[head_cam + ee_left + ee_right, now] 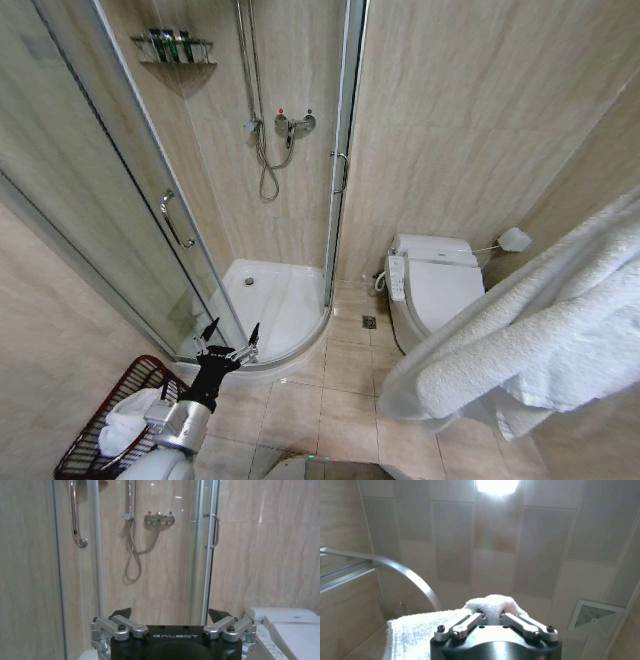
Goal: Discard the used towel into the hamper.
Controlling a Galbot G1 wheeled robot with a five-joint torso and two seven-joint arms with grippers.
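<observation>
The hamper, a dark reddish-brown wire basket, stands on the tiled floor just outside the curved glass shower stall, and some white cloth already lies inside it. The left pincer hangs out past the hamper's rim, on the side toward the shower tray, its fingers spread wide and released with nothing between them; the left wrist view shows the same splayed fingers pointing at the shower door and the mixer tap on the wall behind it. The used towel, thick and white, hangs well apart from the hamper and much higher up, across the room from it and in front of the toilet as the head camera sees it, draping in broad folds. In the right wrist view the right pincer is clenched on a bunched fold of this towel, its fingers pinching the cloth, with the rest of the towel spilling down beside it and the ceiling panels, a light and a vent grille beyond.
</observation>
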